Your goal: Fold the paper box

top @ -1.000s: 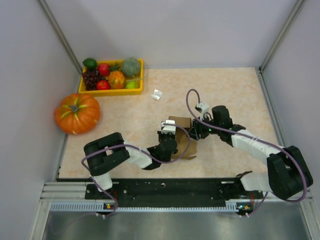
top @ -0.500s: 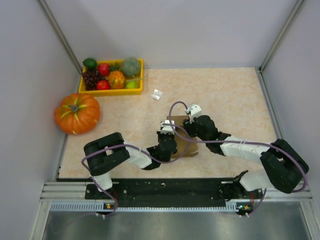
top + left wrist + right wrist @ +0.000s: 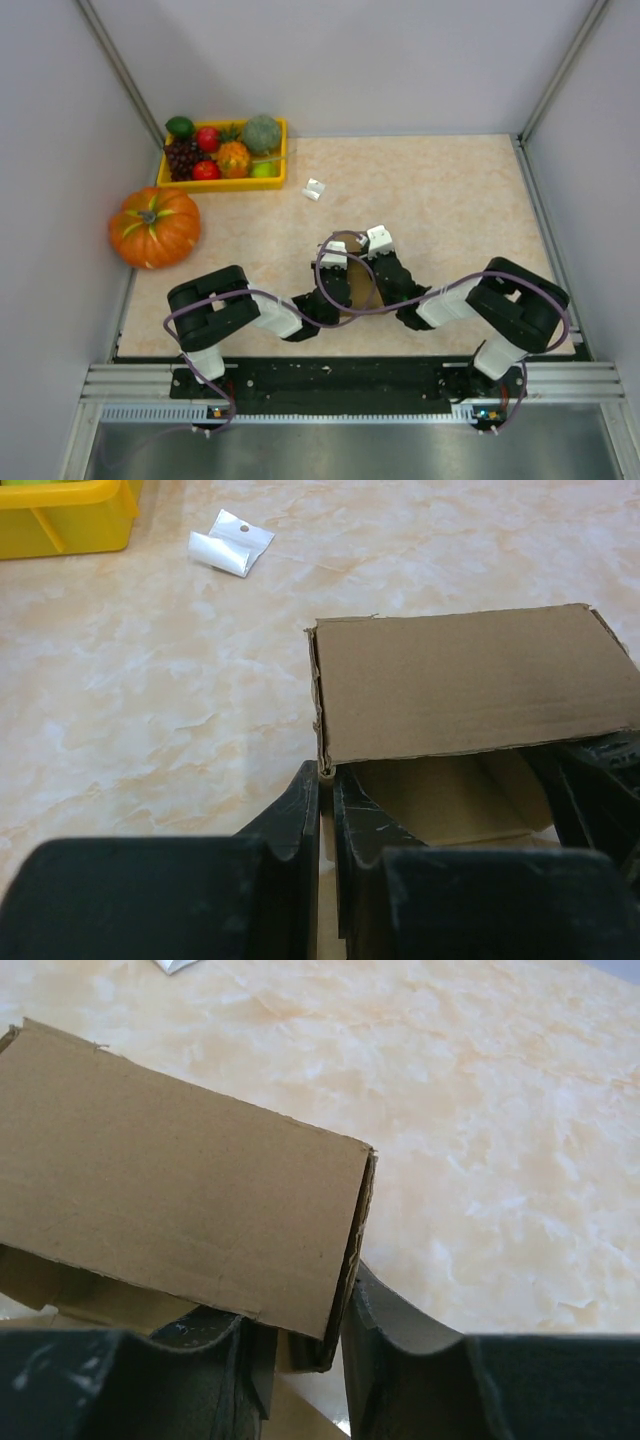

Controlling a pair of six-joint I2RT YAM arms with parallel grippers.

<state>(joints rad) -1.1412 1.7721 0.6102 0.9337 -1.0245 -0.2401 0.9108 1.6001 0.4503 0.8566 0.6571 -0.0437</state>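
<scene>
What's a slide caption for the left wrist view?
Left gripper pinching a wall edge of the half-folded paper box; small white packet beyond on the table.

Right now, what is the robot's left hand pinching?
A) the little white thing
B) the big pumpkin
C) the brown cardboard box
C: the left gripper is shut on a side wall of the cardboard box.
</scene>
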